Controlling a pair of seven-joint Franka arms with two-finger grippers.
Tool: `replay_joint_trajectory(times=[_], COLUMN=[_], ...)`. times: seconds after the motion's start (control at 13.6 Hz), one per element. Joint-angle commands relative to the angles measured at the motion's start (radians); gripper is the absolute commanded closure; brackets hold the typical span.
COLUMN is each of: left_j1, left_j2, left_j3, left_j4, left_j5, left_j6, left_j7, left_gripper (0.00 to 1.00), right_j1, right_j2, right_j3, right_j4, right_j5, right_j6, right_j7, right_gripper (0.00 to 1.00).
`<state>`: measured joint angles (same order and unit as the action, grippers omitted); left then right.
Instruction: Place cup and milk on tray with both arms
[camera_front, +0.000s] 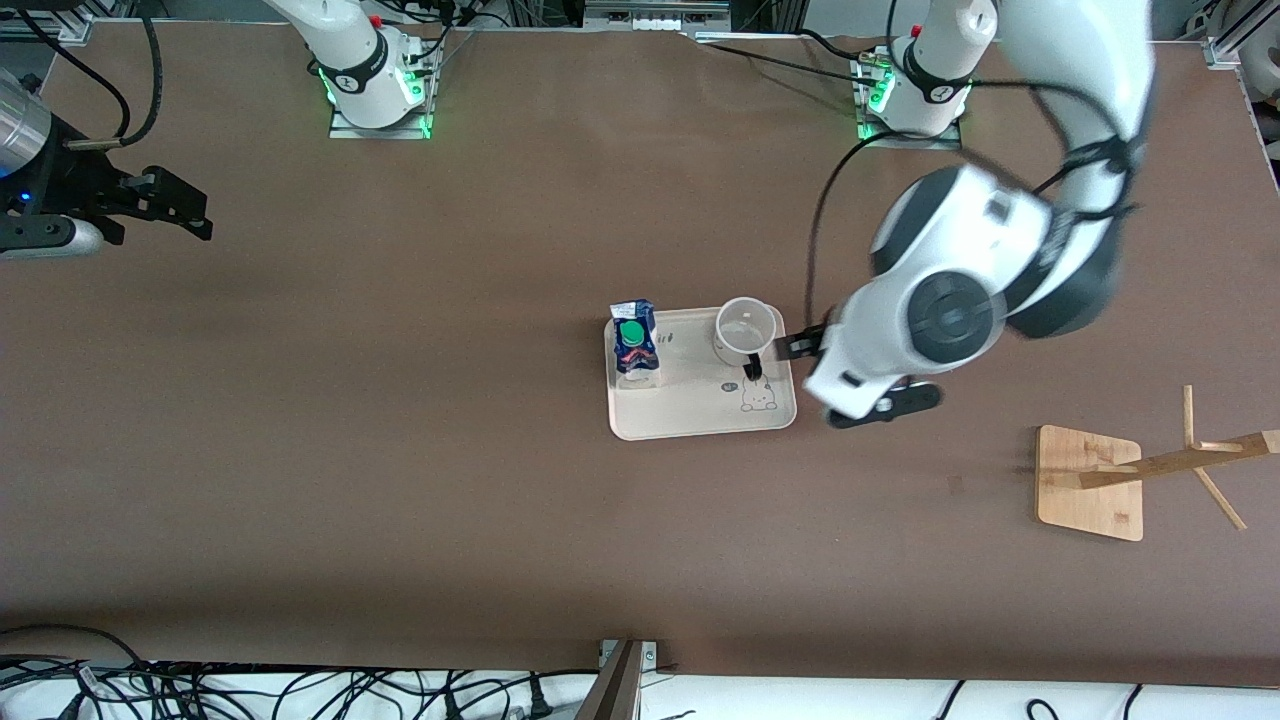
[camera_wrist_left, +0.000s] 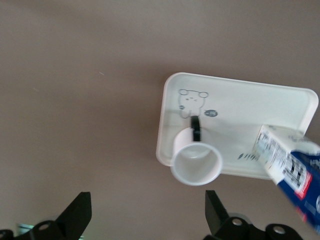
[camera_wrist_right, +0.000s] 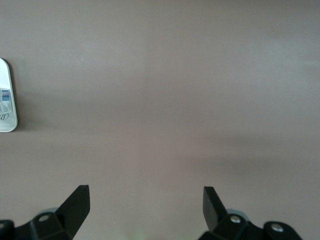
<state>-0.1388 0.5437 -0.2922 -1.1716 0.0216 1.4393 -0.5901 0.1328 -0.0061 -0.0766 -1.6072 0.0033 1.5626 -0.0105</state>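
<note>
The cream tray lies mid-table. The white cup stands upright on it at the left arm's end, black handle toward the bunny drawing. The blue-and-white milk with a green cap stands on the tray at the right arm's end. My left gripper is open and empty, high above the table, clear of the cup and tray. The left wrist view shows the cup, tray and milk ahead of that gripper. My right gripper is open and empty over bare table toward the right arm's end, as its wrist view shows.
A wooden stand with a square base and slanted pegs stands toward the left arm's end, nearer the front camera than the tray. Cables run along the table's front edge. The tray's rim shows in the right wrist view.
</note>
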Motion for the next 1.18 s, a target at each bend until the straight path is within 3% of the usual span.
replay_joint_trajectory(times=[0.0,0.37,0.51,0.59,0.73,0.81,0.88,1.1], left_j1=[0.105,0.224,0.246,0.24,0.2,0.194,0.18,0.114], left_j2=[-0.086,-0.175,-0.236,-0.301,-0.469,-0.532,-0.58,-0.591], left_j3=[-0.005,-0.004,0.052,0.083,0.198,0.217,0.22,0.275], left_j4=[-0.037,-0.037,-0.069,-0.145,-0.401,-0.495,-0.555,-0.565], left_j5=[0.021,0.098,0.083,0.049,-0.035,-0.048,-0.04,-0.005], left_j6=[-0.049,-0.056,-0.01,0.047,0.218,0.287,0.331,0.331], left_j7=[0.244,0.459,0.538,0.567,0.621,0.627,0.619,0.592], left_gripper=[0.0,0.0,0.0,0.0,0.0,0.0,0.0,0.0], right_j1=[-0.015,-0.019,-0.019,-0.019,-0.024,-0.024,-0.024,-0.024], right_j2=[0.008,0.011,0.012,0.012,0.014,0.015,0.014,0.014], right_j3=[0.017,0.014,0.014,0.014,0.011,0.012,0.011,0.011], right_j4=[0.026,0.02,0.019,0.019,0.019,0.018,0.018,0.018], right_j5=[-0.012,-0.016,-0.012,-0.014,-0.012,-0.012,-0.012,-0.012], right_j6=[-0.018,-0.024,-0.026,-0.026,-0.026,-0.027,-0.027,-0.027], right_j7=[-0.005,-0.005,-0.003,-0.003,-0.003,-0.003,-0.003,-0.003], right_gripper=[0.0,0.0,0.0,0.0,0.0,0.0,0.0,0.0])
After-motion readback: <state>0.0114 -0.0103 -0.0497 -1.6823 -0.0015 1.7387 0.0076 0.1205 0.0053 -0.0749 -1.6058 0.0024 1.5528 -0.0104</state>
